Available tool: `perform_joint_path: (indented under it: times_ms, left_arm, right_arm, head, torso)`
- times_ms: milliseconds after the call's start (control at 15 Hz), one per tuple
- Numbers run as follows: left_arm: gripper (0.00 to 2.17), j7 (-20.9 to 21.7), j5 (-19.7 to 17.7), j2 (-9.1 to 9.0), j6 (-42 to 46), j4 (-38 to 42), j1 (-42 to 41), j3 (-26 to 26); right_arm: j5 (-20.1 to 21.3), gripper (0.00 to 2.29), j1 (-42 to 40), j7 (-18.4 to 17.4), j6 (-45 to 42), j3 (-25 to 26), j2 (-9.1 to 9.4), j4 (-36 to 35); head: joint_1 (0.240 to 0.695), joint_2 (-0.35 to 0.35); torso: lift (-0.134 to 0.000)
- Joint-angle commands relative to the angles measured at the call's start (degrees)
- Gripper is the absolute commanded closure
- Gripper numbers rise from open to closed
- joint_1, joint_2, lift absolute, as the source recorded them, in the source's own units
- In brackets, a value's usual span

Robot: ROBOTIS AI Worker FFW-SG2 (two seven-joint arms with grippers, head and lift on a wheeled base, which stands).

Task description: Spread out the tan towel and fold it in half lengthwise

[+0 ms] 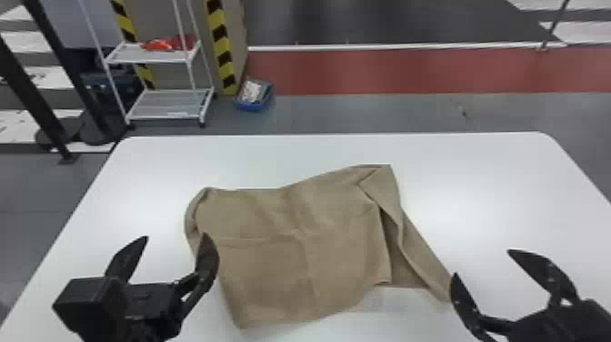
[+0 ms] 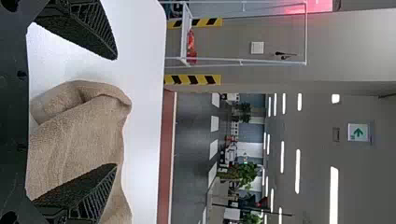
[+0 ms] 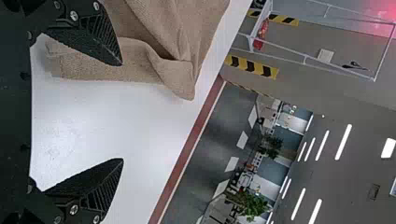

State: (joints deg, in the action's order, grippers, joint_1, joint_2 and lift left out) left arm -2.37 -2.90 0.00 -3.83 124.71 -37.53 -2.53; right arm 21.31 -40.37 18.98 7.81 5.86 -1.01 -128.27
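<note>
"How far along is it?"

"Early, I'd judge. Nearest, the left gripper [image 1: 176,236] and the right gripper [image 1: 482,263] both have their fingers spread, gripping nothing. Beyond them the tan towel [image 1: 295,264] lies on the white table [image 1: 136,182], only partly spread: right side doubled over, far left corner curled. Flattening is left, then the lengthwise fold."

"What's hard to make out?"

"Up close, whether the right gripper touches the towel's near right corner. The left gripper hides some left edge. Farther in, I can't tell what's tucked beneath the right-hand flap."
</note>
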Motion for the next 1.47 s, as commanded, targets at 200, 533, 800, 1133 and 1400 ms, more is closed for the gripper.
perform_joint_path:
  times_ms: [200,533,800,1133,1400]
  left_arm:
    - [0.06,-0.1,1.2,-0.15,0.0,-0.7,0.4,0.9]
    - [0.06,-0.1,1.7,-0.15,0.0,-1.9,1.1,1.3]
    - [0.06,-0.1,2.0,-0.15,0.0,-2.0,1.3,1.6]
    - [0.06,-0.3,2.1,-0.15,0.0,-2.2,1.3,1.6]
    - [0.06,-0.4,2.1,-0.15,0.0,-2.3,1.3,1.6]
  right_arm:
    - [-0.5,0.22,2.1,1.8,-1.7,-0.1,-0.49,6.2]
    - [-0.5,0.22,4.7,2.6,-2.4,-0.2,-0.57,11.8]
    - [-0.6,0.29,6.3,3.8,-2.2,-0.1,-0.49,14.4]
    - [-0.9,0.47,7.0,4.4,-2.2,0.0,-0.49,15.2]
    - [-1.0,0.78,7.1,4.4,-2.2,0.1,-0.4,15.3]
  head:
    - [0.695,0.035]
    - [0.695,0.04]
    - [0.695,0.033]
    - [0.695,0.036]
    - [0.695,0.036]
  torso:
    - [-0.128]
    - [-0.128]
    - [-0.128]
    - [-0.128]
    - [-0.128]
